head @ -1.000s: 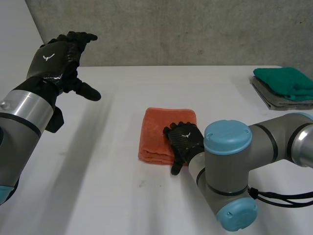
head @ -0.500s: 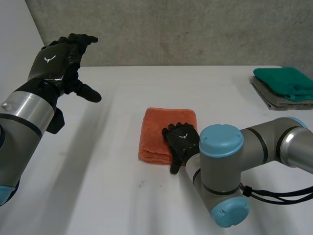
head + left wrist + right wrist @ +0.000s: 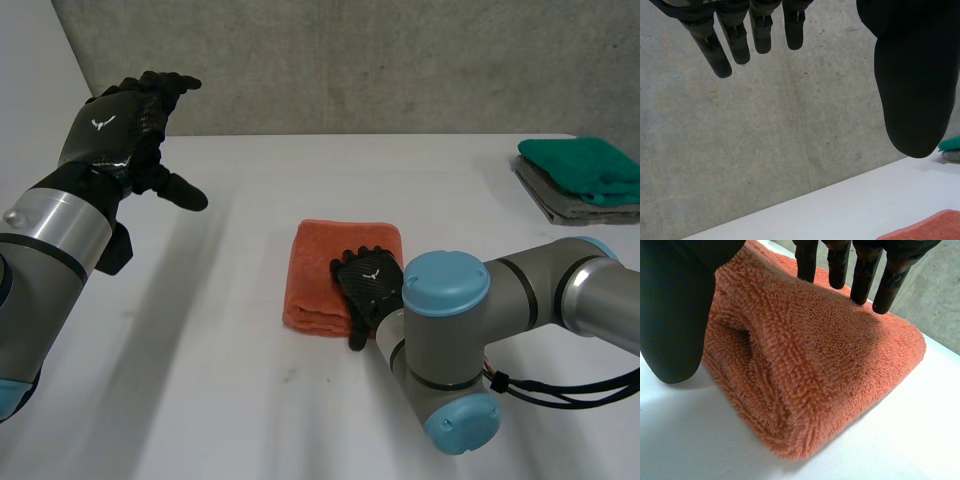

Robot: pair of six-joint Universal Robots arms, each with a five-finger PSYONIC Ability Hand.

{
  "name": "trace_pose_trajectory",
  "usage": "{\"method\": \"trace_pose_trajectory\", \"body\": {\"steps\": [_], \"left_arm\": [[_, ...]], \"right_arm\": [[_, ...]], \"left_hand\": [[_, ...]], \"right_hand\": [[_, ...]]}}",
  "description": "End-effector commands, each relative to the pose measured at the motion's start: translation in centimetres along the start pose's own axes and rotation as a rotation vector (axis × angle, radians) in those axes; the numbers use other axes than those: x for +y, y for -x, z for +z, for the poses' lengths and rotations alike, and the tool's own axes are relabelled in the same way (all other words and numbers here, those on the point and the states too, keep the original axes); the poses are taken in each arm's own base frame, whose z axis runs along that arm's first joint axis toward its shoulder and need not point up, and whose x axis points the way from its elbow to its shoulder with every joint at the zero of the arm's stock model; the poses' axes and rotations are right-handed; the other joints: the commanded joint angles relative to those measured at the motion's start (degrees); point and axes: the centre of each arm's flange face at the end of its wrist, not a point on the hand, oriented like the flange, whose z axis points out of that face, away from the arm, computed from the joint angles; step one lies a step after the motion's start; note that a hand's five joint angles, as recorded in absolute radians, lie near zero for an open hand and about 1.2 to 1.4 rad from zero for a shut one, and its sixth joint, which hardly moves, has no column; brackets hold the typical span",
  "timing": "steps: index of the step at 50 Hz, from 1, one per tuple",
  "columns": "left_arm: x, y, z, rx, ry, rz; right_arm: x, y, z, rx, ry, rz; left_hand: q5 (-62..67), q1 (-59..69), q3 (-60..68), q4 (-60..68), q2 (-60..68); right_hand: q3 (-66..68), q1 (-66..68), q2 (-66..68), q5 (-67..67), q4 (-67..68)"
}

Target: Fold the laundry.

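Centre frame: orange towel (image 3: 325, 275), already folded small. My right hand (image 3: 368, 285) lies flat on it, fingers straight, pinching nothing. Left hand (image 3: 125, 125) upper left, raised, spread, empty. Remaining, I judge: stacking it on the folded pile (image 3: 585, 175), upper right.

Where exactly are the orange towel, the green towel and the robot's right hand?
orange towel (image 3: 318, 272): head view, bare part of its top beside the hand.
green towel (image 3: 585, 163): head view, middle of its top.
right hand (image 3: 370, 285): head view, back of the hand, resting on the orange towel.
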Motion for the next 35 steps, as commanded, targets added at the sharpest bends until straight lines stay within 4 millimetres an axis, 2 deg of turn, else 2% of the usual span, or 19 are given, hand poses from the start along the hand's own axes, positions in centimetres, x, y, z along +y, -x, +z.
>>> {"method": "trace_pose_trajectory", "body": {"steps": [1,35], "left_arm": [[0.0,0.0,0.0,0.000,0.000,0.000],[-0.1,0.0,0.0,0.000,-0.016,0.001]], "right_arm": [[0.0,0.0,0.3,0.001,-0.004,-0.003],[-0.2,0.1,1.5,0.008,-0.031,-0.036]], "left_hand": [[-2.30,-1.60,-1.58,-1.19,-1.66],[-2.30,-1.60,-1.58,-1.19,-1.66]], "right_hand": [[4.08,5.10,3.90,2.58,3.22],[14.18,15.19,14.00,12.68,13.32]]}}
